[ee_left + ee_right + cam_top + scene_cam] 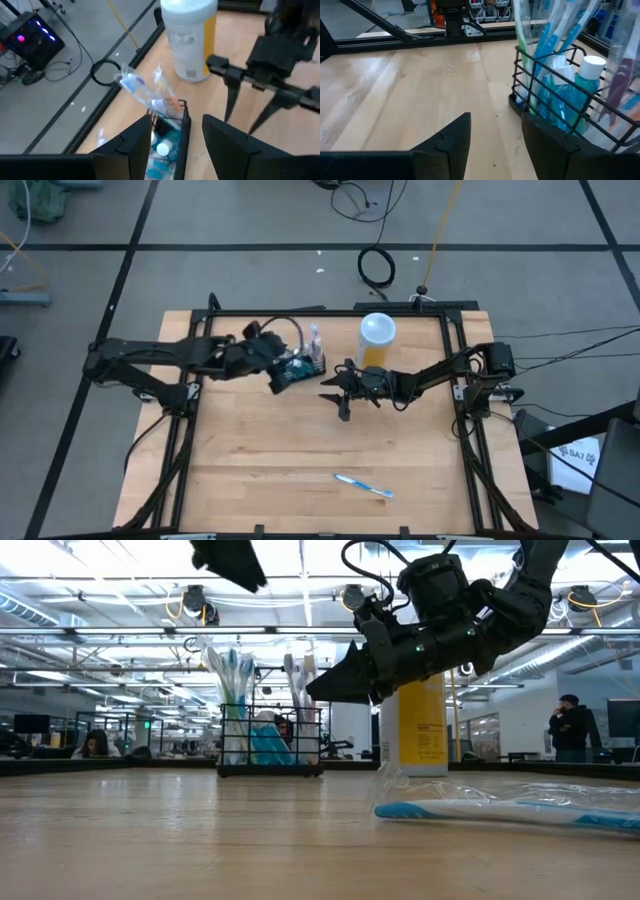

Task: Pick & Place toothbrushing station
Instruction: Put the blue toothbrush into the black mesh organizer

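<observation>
Hovering above slatted black rack point(303, 367)

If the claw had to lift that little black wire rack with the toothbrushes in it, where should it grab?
Probably the top rim of the black rack, coming down from above beside the brushes. The walls are thin upright wires with a firm bar along the top, and the left claw hangs open right over that edge.

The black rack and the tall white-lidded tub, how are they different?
The black rack is short with open wire sides; the tub is taller with solid sides. The black rack holds toothbrushes and blue bottles; the tub shows orange and is closed by a white lid. Both stand upright on the table, near its far edge.
</observation>
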Action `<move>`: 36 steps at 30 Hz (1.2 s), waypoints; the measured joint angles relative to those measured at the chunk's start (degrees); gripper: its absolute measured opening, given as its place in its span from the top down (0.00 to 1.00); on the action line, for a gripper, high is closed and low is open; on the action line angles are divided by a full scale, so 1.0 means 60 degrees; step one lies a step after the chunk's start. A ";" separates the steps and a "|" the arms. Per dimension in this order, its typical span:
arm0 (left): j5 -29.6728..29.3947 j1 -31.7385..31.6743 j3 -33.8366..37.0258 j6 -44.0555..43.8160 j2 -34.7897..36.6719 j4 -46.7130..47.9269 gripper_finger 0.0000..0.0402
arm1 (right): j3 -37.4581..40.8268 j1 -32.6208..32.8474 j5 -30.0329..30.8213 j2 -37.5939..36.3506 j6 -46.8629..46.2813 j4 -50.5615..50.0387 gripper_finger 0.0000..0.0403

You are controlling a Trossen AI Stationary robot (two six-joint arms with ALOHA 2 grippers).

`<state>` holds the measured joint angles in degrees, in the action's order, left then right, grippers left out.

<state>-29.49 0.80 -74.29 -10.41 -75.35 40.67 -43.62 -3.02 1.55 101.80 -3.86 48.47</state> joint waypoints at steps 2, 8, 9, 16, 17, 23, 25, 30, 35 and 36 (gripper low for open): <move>-0.0031 0.0128 0.0262 -0.0106 0.0314 -0.0065 0.54 | 0.0000 0.0128 -0.0010 0.0000 0.0012 0.0024 0.57; -0.0075 0.0486 0.2150 -0.0330 0.1506 -0.1128 0.54 | 0.0000 0.0602 -0.0015 0.0000 0.0057 0.0651 0.58; -0.0026 0.0566 0.2534 -0.0317 0.1679 -0.1356 0.54 | -0.0016 0.0715 0.0003 0.0000 0.0020 0.0844 0.58; 0.0014 0.0773 0.3960 -0.0180 0.2249 -0.2931 0.54 | -0.1859 0.2315 0.0539 0.0000 0.1323 -0.0894 0.58; 0.0011 0.0776 0.3989 -0.0241 0.2267 -0.3036 0.54 | -0.2324 0.2615 0.0887 0.0000 0.1489 -0.1654 0.58; 0.0014 0.0845 0.4064 -0.0291 0.2262 -0.3071 0.54 | -0.4162 0.4377 0.3187 0.0000 -0.0242 -0.6756 0.58; 0.0010 0.0845 0.4060 -0.0281 0.2266 -0.3094 0.54 | -0.4184 0.4827 0.3231 0.0000 -0.1844 -0.7436 0.58; 0.0280 0.0856 0.4060 -0.0717 0.2264 -0.3094 0.54 | -0.4197 0.5916 0.2958 -0.0344 -0.6141 -0.8693 0.58; 0.0414 0.1089 0.4060 -0.0875 0.2262 -0.3122 0.54 | -0.4165 0.6877 0.1945 -0.0608 -0.9478 -1.0427 0.57; 0.0417 0.1162 0.4060 -0.0898 0.2260 -0.3123 0.54 | -0.4166 0.7072 0.1927 -0.0667 -0.9676 -1.0741 0.57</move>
<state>-26.99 7.77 -49.93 -15.80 -61.79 21.93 -68.61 39.42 13.11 97.79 -61.91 -15.98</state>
